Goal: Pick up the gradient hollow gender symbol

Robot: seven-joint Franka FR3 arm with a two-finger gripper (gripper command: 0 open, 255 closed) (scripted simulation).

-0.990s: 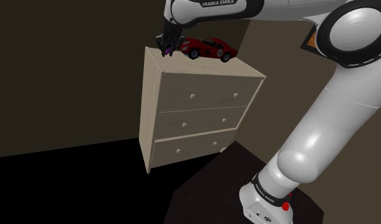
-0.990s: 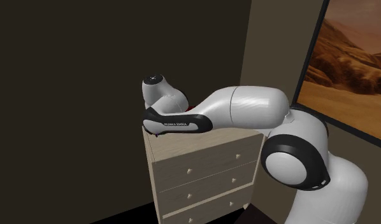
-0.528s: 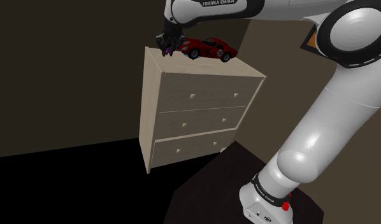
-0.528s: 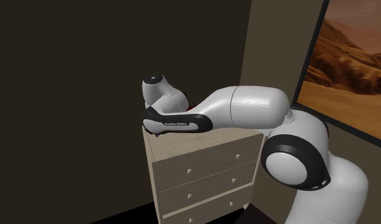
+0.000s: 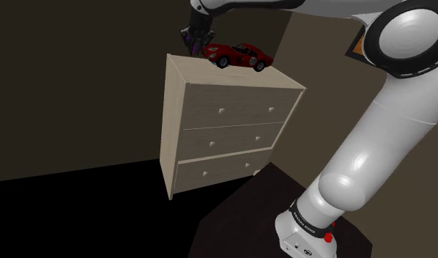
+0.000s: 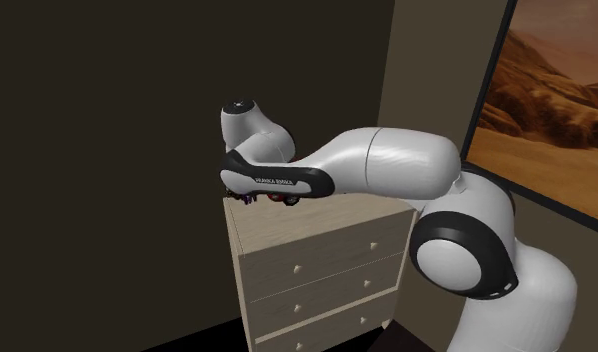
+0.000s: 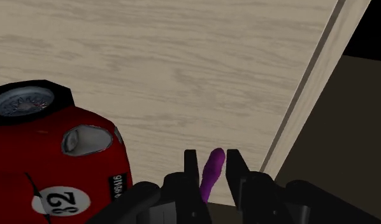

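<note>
Dim room with dark walls, a framed desert picture (image 6: 552, 90) at the second exterior view's right, and a black area across the shoulder view's lower left. Item: pale wood-grain chest of drawers (image 5: 232, 128), three drawers, small knobs. On its top: red toy car (image 5: 238, 55) with a numbered roundel on its bodywork, lying toward the shoulder view's right. Over the top's far left corner, just beside the car: black gripper (image 5: 195, 44), pointed down, carried by the white arm (image 6: 387, 170). Its fingers (image 7: 190, 167) nearly together, clamped on a slim purple bar, part of the hollow gender symbol (image 7: 211, 175), held between the pads. Seemingly raised clear of the wood, with a slight gap beneath in the second exterior view. Rest of the symbol's outline hidden by the fingers, and no colour to be made out beyond purple. Step in hand, by judgement: the lift, with the grasp made. Next move, by judgement: a straight rise, grip kept firm, no sideways drift toward the car close by. Orientation: visible bar lengthwise along the fingers, long axis seemingly in line with the gripper's reach, free end toward the chest's top. Ring end or arrow end: not to be told.
</note>
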